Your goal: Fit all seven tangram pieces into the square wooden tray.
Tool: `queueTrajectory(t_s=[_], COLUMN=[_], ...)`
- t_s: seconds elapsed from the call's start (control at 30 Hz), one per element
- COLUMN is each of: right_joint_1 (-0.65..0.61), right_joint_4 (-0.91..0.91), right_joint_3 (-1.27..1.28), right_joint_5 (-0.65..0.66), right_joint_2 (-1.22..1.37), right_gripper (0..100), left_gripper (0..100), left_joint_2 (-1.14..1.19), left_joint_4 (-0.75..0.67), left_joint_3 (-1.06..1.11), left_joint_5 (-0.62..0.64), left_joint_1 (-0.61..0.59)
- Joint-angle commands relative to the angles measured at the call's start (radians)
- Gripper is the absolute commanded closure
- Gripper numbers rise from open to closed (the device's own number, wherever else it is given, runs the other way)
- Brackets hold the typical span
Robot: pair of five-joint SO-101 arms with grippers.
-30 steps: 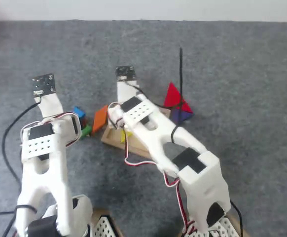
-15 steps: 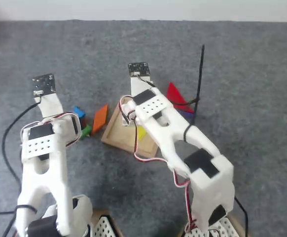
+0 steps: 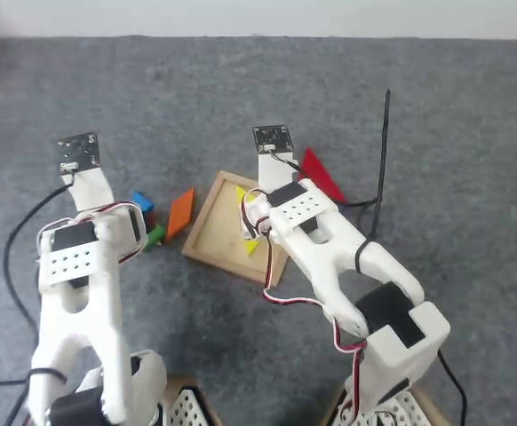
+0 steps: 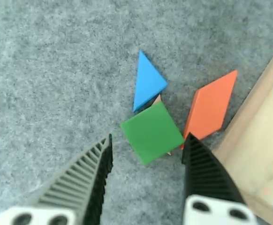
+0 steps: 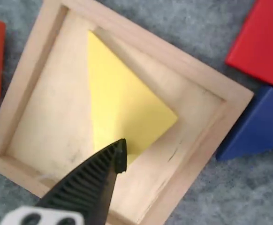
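Observation:
The square wooden tray [image 3: 207, 251] lies mid-table with a yellow triangle [image 5: 122, 112] flat inside it. My right gripper [image 3: 252, 227] hangs over the tray, open and holding nothing; one finger [image 5: 96, 180] shows above the yellow triangle's edge. A red triangle [image 3: 318, 173] and a dark blue piece [image 5: 258, 124] lie just beyond the tray's far right side. Left of the tray lie an orange parallelogram [image 4: 211, 107], a green square [image 4: 151, 132] and a blue triangle [image 4: 148, 80]. My left gripper [image 4: 148, 140] is open right over the green square.
Grey carpet covers the table. A black cable [image 3: 383, 151] rises from the right arm beside the red triangle. The tray's rim [image 4: 249, 112] sits close to the orange parallelogram. Something tan peeks out from under the green square.
The right arm has swung to the right, uncovering the tray; the yellow triangle now lies flat in it. The left arm has not moved.

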Motion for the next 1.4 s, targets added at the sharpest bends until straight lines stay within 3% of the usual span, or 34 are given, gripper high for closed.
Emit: queueTrajectory(t_s=[0.0, 0.3, 0.63, 0.8, 1.03, 1.2, 1.37], right_joint_1=[-0.013, -0.128, -0.229, -0.179, -0.102, -0.005, 0.226], right_joint_4=[-0.033, 0.015, 0.007, 0.081, 0.202, 0.364, 0.415], right_joint_3=[-0.009, -0.227, -0.419, -0.42, -0.374, -0.348, -0.35], right_joint_5=[0.017, 0.018, 0.015, 0.012, 0.026, 0.284, 0.557], right_joint_2=[-0.039, 0.2, 0.257, 0.216, -0.047, -0.223, -0.173], right_gripper=[46.5, 46.5, 46.5, 46.5, 46.5, 46.5, 46.5], left_gripper=[76, 76, 76, 76, 76, 76, 76], left_joint_2=[-0.038, -0.038, -0.038, -0.038, -0.038, -0.038, -0.038], left_joint_4=[-0.02, -0.02, -0.02, -0.032, -0.032, -0.049, -0.049], left_joint_3=[-0.005, -0.005, -0.005, -0.004, -0.004, 0.005, 0.007], left_joint_5=[0.005, 0.005, 0.005, 0.005, 0.005, 0.005, 0.005], left_joint_1=[-0.003, -0.003, -0.009, -0.009, -0.006, -0.005, -0.005])
